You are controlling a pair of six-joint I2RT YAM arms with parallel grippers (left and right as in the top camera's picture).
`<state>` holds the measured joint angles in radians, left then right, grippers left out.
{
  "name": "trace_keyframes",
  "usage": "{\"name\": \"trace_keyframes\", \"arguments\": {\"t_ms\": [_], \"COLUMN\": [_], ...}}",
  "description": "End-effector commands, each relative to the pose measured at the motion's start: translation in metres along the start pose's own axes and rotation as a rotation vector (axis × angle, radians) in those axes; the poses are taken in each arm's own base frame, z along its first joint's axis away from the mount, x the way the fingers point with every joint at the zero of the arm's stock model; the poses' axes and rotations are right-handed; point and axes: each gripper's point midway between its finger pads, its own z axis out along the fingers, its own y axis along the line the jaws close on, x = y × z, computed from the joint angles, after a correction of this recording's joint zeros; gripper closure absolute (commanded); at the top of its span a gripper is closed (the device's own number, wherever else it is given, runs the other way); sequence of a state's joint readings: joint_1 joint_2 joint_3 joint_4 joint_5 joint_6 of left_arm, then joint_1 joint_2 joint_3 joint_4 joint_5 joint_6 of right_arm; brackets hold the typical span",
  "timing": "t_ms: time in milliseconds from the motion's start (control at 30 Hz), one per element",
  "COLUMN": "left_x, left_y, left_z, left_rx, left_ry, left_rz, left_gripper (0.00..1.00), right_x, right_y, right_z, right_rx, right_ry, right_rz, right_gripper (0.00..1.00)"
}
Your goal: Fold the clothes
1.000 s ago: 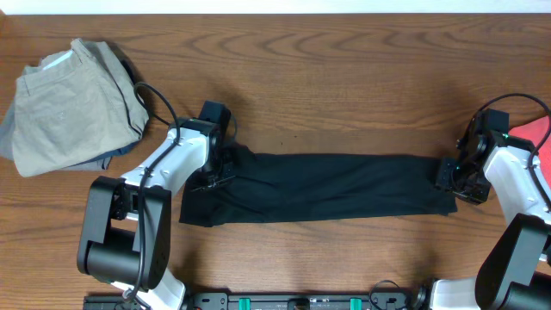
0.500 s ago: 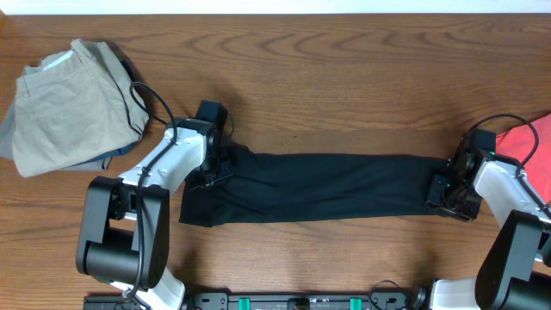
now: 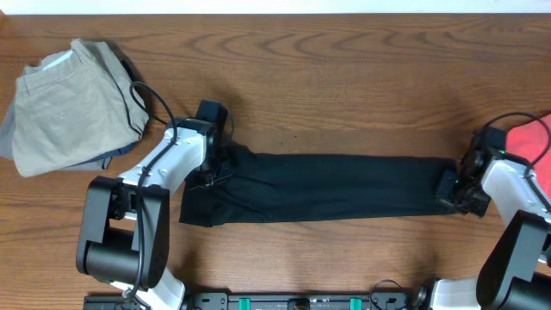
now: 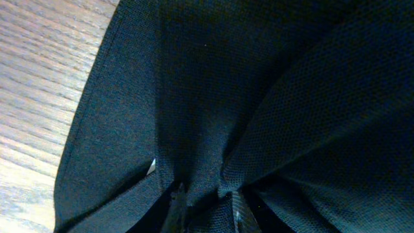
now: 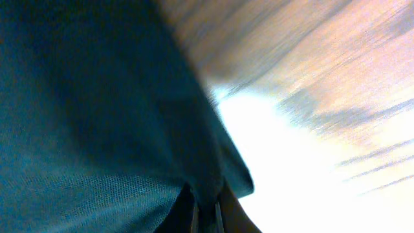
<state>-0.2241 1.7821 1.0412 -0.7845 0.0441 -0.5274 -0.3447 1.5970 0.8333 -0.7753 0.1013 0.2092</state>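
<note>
The black T-shirt (image 5: 97, 116) fills the left side of the picture, and its fine weave shows near the bottom. Its edge runs slanting from the top middle down to the right gripper (image 5: 207, 217), whose two fingers pinch a corner of the cloth between them. On the right, the wooden table (image 5: 336, 58) is blurred, with a strong white glare.

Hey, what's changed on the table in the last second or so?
The right gripper closed on the right end of the black T-shirt and drew it slightly rightward. The left gripper stayed part open at its left end; the khaki trousers did not move.
</note>
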Motion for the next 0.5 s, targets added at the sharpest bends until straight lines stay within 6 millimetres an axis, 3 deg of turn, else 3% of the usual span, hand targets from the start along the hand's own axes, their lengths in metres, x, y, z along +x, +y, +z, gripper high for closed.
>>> {"name": "trace_keyframes", "arguments": {"t_ms": [0, 167, 200, 267, 333, 467], "left_x": [0.001, 0.001, 0.001, 0.001, 0.002, 0.000], "left_y": [0.009, 0.009, 0.009, 0.009, 0.009, 0.009], "left_z": [0.006, 0.006, 0.006, 0.006, 0.006, -0.003], "left_rx": [-0.044, -0.044, -0.044, -0.044, -0.042, -0.043], "left_ry": [0.007, 0.007, 0.007, 0.007, 0.010, 0.011], "left_rz": [-0.007, -0.008, -0.008, -0.008, -0.007, -0.003], "left_gripper": [0.73, 0.73, 0.73, 0.73, 0.72, 0.62], "right_x": [-0.026, -0.057, -0.061, -0.064, -0.062, -0.053], "right_y": [-0.019, -0.021, -0.018, -0.013, -0.013, -0.012], "right_z": [-0.005, -0.008, -0.008, -0.009, -0.009, -0.007], "right_rx": [0.047, -0.014, -0.040, -0.069, -0.070, -0.073], "right_ry": [-0.082, -0.193, -0.208, -0.216, -0.212, -0.173], "right_rz": [0.071, 0.130, 0.133, 0.131, 0.125, 0.102], "right_gripper": [0.94, 0.97, 0.90, 0.65, 0.50, 0.40]}}
